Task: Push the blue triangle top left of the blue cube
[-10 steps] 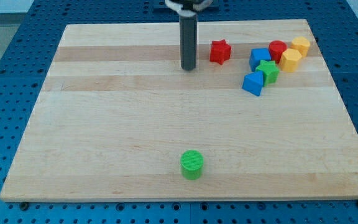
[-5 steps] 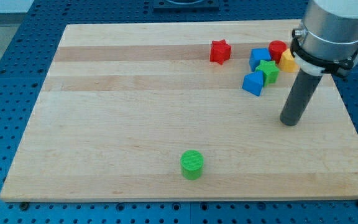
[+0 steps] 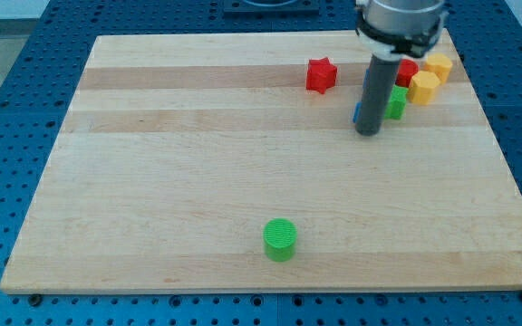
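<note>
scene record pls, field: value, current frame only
tip: at the cluster's left, over the blue triangle
blue triangle: only a sliver shows at the rod's left edge
blue cube: hidden by the rod
green star: right of the rod
red cylinder: partly hidden
yellow blocks: two, and
red star: apart, left of the rod
green cylinder: alone near the bottom
board

Red star (image 3: 321,74), red block (image 3: 408,72), two yellow blocks (image 3: 424,88) (image 3: 439,65), green star (image 3: 395,104) near top-right corner; green cylinder (image 3: 280,239) near bottom edge.
</note>
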Controlling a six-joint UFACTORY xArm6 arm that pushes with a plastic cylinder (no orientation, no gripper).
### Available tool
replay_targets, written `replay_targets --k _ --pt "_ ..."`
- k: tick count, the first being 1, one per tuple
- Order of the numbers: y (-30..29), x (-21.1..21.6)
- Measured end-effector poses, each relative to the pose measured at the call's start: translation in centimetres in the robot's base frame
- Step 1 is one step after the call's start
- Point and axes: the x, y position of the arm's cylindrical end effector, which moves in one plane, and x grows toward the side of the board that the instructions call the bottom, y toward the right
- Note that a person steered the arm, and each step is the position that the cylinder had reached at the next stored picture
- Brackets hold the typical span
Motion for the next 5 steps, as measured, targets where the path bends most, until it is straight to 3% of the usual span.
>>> replay_targets --k 2,3,5 --pt "-1.5 -6.3" --pt "-2.1 -6.3" --pt "-1.8 1.9"
